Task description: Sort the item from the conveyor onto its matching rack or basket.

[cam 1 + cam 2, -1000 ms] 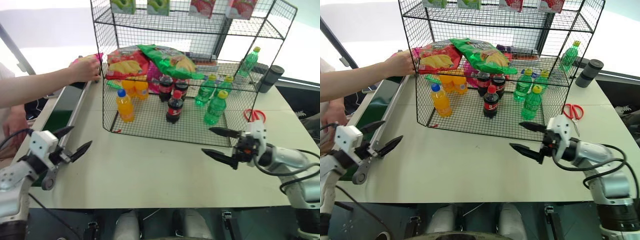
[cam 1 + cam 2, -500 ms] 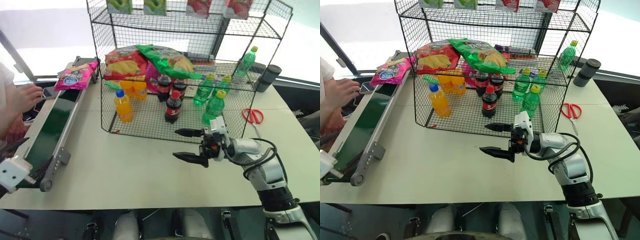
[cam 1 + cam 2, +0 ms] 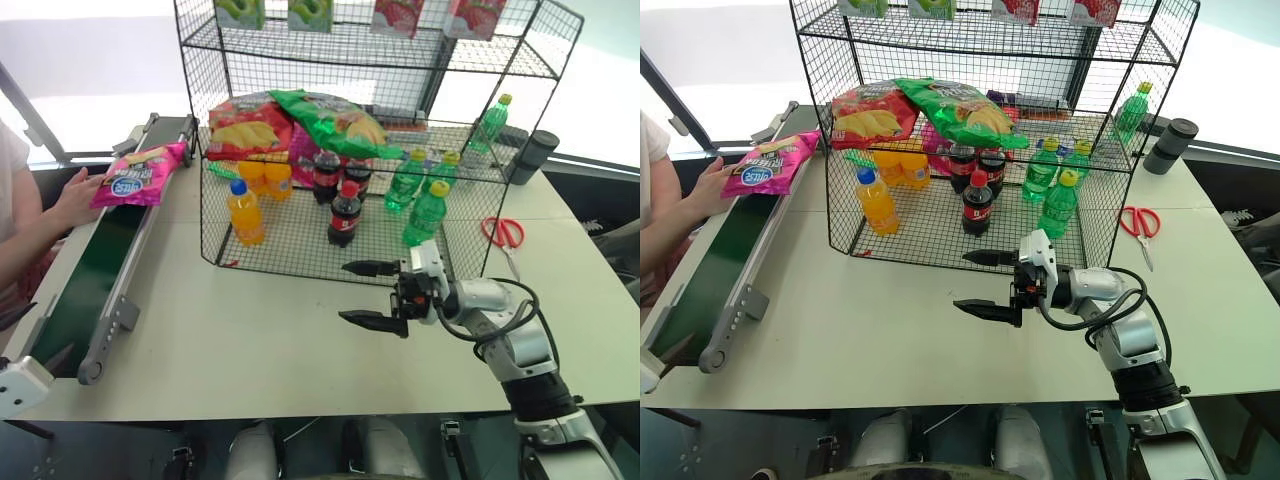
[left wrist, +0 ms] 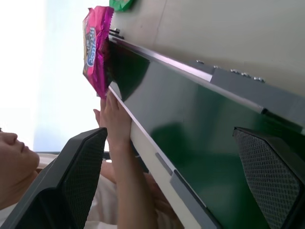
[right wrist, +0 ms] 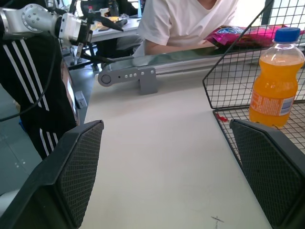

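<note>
Pink chip bag [image 3: 137, 175] lies at conveyor's [image 3: 85, 275] far end, long axis across belt. I judge left gripper [image 5: 97, 21] nearer; both grippers, right gripper [image 3: 372, 293] included, gape empty.

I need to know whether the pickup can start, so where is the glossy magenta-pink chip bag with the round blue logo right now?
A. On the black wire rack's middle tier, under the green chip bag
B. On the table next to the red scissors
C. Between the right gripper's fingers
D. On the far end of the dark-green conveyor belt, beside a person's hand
D: the glossy magenta-pink chip bag lies at the far end of the dark-green conveyor belt, a person's hand beside it; both grippers are open and empty.
</note>
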